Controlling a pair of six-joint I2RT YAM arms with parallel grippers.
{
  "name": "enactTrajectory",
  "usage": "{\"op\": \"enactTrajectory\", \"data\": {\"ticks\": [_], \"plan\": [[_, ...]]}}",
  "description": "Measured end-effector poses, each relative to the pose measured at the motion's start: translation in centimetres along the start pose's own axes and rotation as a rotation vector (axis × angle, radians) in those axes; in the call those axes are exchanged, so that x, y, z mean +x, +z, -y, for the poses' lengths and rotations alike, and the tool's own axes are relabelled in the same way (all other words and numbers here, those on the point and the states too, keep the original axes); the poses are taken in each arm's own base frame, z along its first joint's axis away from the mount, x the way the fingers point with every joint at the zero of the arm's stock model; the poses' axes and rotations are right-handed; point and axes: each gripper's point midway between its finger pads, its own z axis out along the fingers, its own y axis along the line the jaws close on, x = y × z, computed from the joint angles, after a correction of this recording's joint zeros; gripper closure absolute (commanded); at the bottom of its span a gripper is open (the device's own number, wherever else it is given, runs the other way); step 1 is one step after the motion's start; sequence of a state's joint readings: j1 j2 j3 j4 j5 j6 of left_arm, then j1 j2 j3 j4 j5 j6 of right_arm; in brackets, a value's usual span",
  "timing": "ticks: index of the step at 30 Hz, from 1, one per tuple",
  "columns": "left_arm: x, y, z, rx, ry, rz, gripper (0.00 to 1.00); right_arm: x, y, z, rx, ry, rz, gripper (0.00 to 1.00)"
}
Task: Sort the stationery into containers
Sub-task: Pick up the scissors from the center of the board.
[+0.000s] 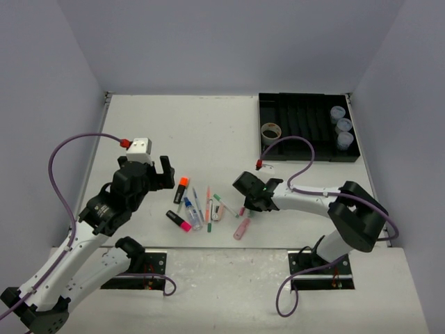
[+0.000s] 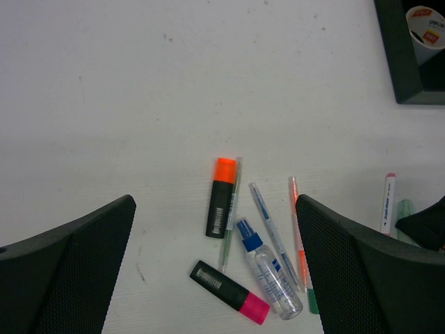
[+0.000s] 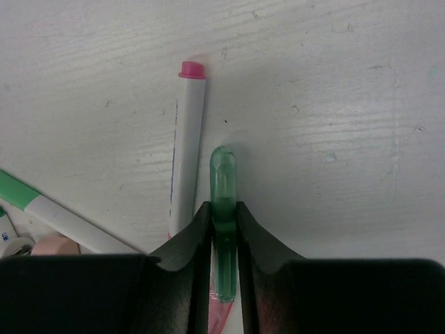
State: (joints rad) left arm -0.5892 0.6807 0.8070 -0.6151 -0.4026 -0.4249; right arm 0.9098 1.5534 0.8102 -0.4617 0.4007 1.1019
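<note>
In the right wrist view my right gripper [image 3: 224, 212] is shut on a translucent green pen [image 3: 222, 174] lying on the table, both pads pressed against its sides. A white pen with a pink cap [image 3: 188, 146] lies just left of it. My left gripper [image 2: 214, 229] hangs open above a loose pile: an orange highlighter [image 2: 222, 198], a pink highlighter [image 2: 229, 292], a clear spray bottle [image 2: 270, 270] and thin pens [image 2: 271, 233]. The black compartment tray [image 1: 299, 118] stands at the far right and holds a tape roll [image 1: 270, 131] and three lidded tubs [image 1: 343, 126].
A pale pink tube [image 1: 241, 228] lies near the front, just below my right gripper [image 1: 250, 207]. A green-and-white pen [image 3: 49, 209] lies to the left of the held pen. Purple cables loop off both arms. Grey walls close in the table on three sides.
</note>
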Motion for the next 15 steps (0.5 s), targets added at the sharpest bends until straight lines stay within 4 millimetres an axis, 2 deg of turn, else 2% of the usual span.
{"op": "enactTrajectory", "data": {"ticks": [4,7,11,15], "plan": [[0.0,0.0,0.0,0.001,0.0,0.0,0.0,-1.0,-0.9,0.7,0.023,-0.006,0.034,1.0],[0.0,0.0,0.0,0.002,0.0,-0.001,0.0,-3.4,-2.6,0.7,0.015,-0.004,0.099,1.0],[0.0,0.0,0.0,0.002,0.0,-0.001,0.0,-8.3,-4.7,0.4,-0.017,0.027,0.177,1.0],[0.0,0.0,0.0,0.002,0.001,-0.002,0.0,-15.2,-5.7,2.1,0.001,0.063,0.249,1.0]]}}
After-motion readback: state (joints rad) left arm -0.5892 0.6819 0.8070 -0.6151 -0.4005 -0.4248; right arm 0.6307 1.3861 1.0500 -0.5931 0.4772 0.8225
